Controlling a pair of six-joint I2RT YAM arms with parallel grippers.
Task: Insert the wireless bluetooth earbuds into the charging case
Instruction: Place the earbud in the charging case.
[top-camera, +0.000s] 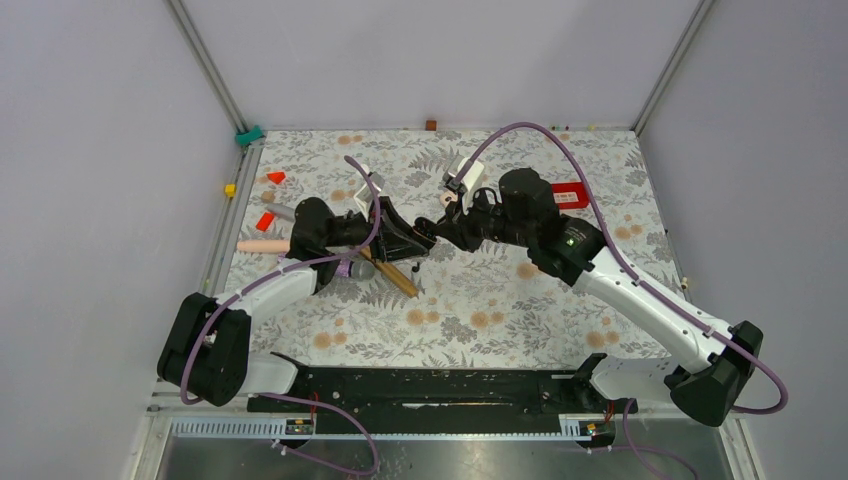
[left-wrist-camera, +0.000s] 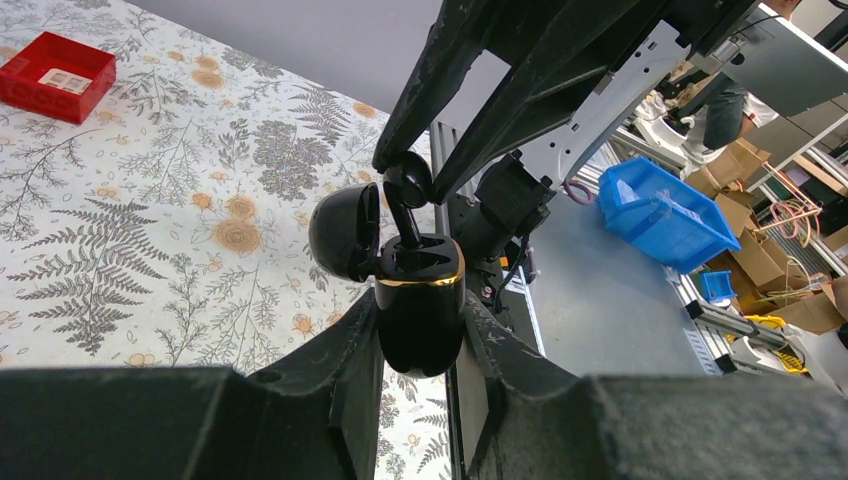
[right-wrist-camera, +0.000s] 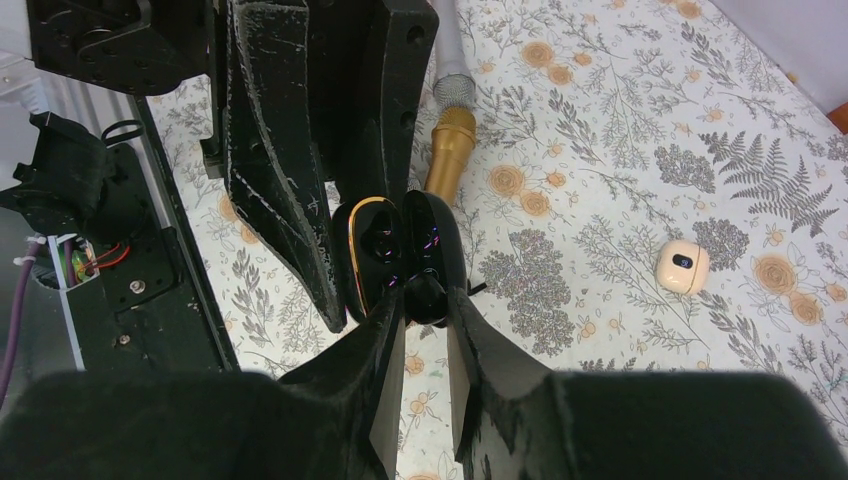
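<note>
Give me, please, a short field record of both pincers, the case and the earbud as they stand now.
Left pincer: shut on the glossy black pebble-shaped charging case, held off the table
Lid: open, swung aside
Right pincer: shut on a tiny black earbud
Earbud position: stem in the case's mouth, head above the gold rim
Second earbud: cannot tell
On the table: gold microphone, cream-pink rounded object

Red box (top-camera: 570, 194) toward the far edge, 2 red wedges (top-camera: 276, 177) near the left edge, gold microphone (top-camera: 398, 278) around the middle.
</note>
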